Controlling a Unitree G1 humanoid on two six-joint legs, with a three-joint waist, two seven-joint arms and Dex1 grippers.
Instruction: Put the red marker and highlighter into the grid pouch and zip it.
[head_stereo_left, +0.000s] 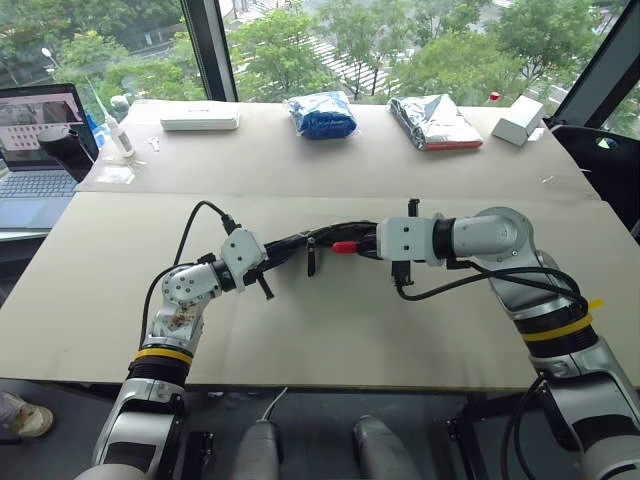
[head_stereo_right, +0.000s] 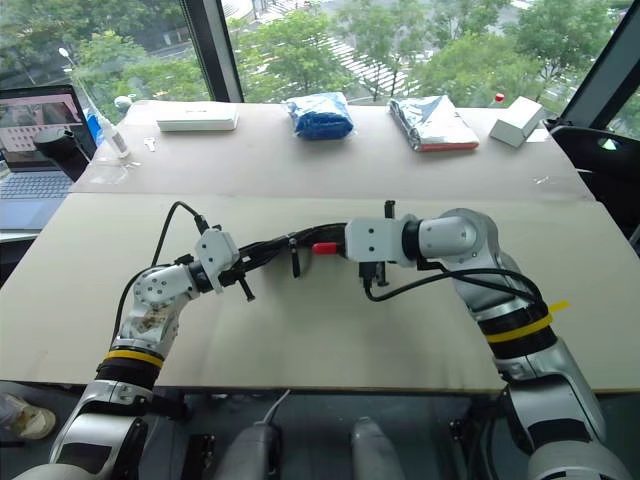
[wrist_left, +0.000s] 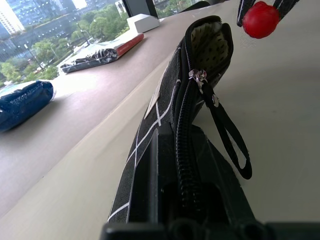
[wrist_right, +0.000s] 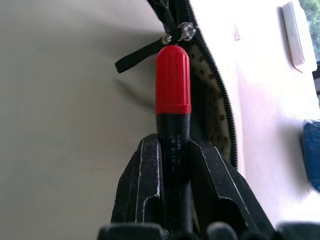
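1. We see the right end effector (wrist_right: 172, 165) clamped on the black barrel of the red marker (wrist_right: 172, 80), its 2 fingers (wrist_right: 142, 175) pressing either side, the red cap sticking out ahead.
2. The cap tip sits right at the open mouth of the pouch (wrist_left: 165, 105), just beside the zipper slider (wrist_right: 185, 31) and its black pull strap (wrist_left: 227, 137). We cannot tell whether it touches the fabric.
3. The left end effector (head_stereo_left: 268, 262) is shut on the pouch's other end, holding it edge-up above the desk (head_stereo_left: 330, 330) with the zipper on top.
4. The zipper is closed along the near stretch and parted at the far end, where a dotted pale lining shows.
5. From the head camera, the 2 arms meet over the middle of the desk, pouch and marker between them.
6. Along the far edge lie a white case (head_stereo_left: 200, 120), a blue packet (head_stereo_left: 322, 115), a silver packet (head_stereo_left: 433, 122) and a white box (head_stereo_left: 518, 120); a laptop (head_stereo_left: 38, 150) stands at the far left.
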